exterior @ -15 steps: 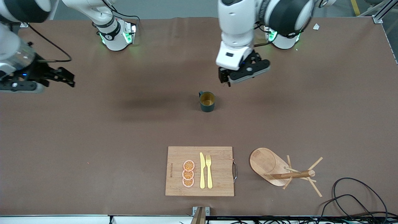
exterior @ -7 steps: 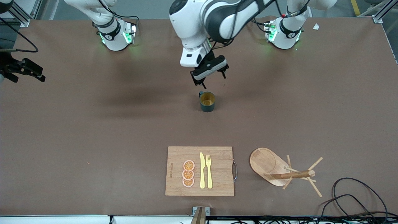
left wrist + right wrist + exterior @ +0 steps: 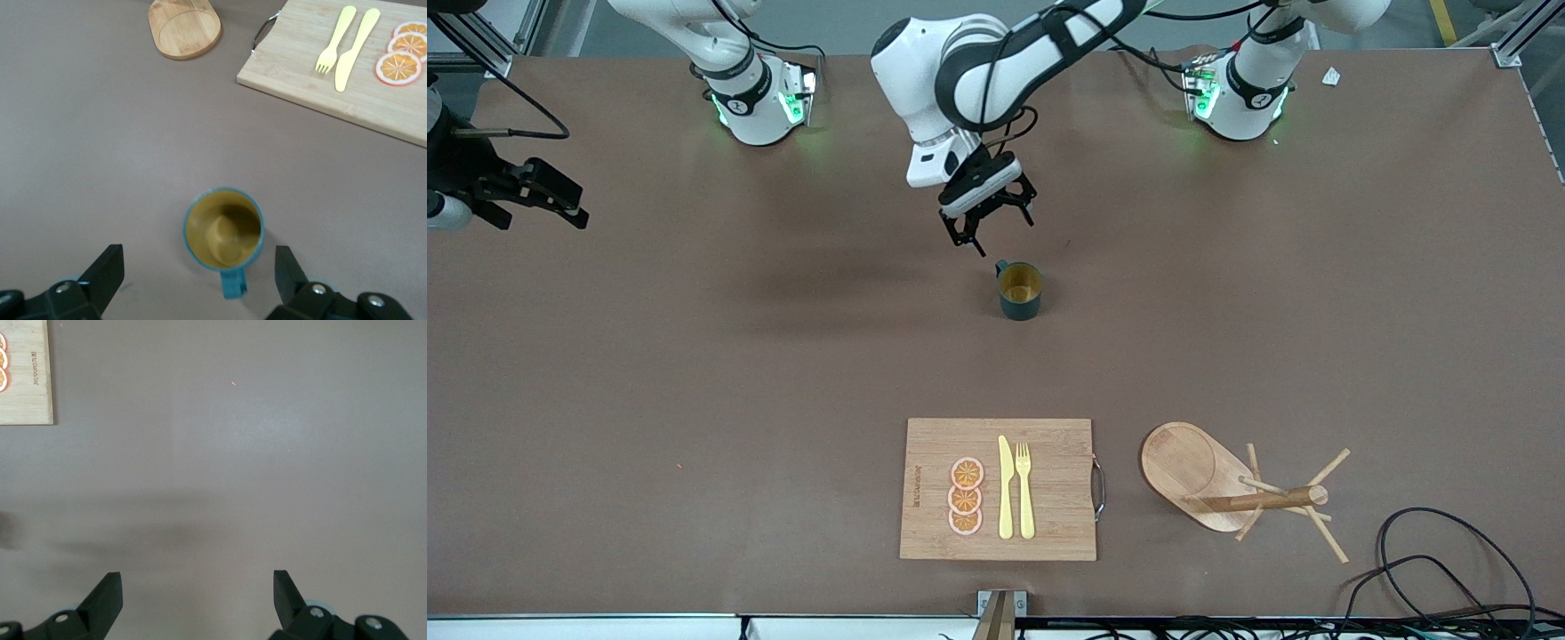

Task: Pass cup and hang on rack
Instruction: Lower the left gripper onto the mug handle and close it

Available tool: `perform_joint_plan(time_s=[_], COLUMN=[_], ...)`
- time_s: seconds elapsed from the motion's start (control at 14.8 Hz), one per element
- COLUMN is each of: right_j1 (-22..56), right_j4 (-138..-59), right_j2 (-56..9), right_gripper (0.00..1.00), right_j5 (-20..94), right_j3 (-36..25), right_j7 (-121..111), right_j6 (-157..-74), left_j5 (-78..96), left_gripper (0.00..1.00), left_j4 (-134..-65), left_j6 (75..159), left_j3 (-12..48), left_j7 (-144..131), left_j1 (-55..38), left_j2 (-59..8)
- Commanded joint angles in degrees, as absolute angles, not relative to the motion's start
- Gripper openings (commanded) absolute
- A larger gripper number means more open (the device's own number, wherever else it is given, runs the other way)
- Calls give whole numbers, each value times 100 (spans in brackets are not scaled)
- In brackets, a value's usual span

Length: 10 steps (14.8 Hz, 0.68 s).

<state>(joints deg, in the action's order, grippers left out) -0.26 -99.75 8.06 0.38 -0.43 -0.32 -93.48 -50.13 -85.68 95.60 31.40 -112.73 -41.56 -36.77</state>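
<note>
cup [image 3: 1020,290]: upright on the bare table [image 3: 694,373] near mid-table, yellowish-brown inside showing, handle turned toward the robots' bases; free of both grippers
left gripper [image 3: 989,224]: in the air by the cup's handle side, over bare table; fingers [image 3: 107,270] spread wide, holding nothing
right gripper [image 3: 560,197]: waits at the right arm's end of the table over bare cloth; fingers wide apart, holding nothing
rack [image 3: 1232,489]: nearer the camera than the cup, toward the left arm's end; no cup on its pegs
board [image 3: 998,489]: beside the rack, carrying knife [image 3: 1005,487], fork [image 3: 1024,489] and three orange slices [image 3: 966,496]
</note>
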Motion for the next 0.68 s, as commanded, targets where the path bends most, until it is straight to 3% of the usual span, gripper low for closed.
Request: perform_joint_plan(time_s=[0.0,0.61], right_j1=[-53,-79], right_j4=[-9976,-9782], right_j2=[861,809], right_gripper=[100,100], right_j5=[97,88], right_j3=[-62,-79], right_j7=[9,-35], right_j6=[-9290,-9264], left_j5=[-5518,-6600], left_gripper=[100,96], left_j4=[-8455,-8481], left_j6=[9554,9536], left_j3=[3103,3067], left_j7=[-11872,-13218], left_j1=[-4473,-4781], left_j2=[-4086,-4931])
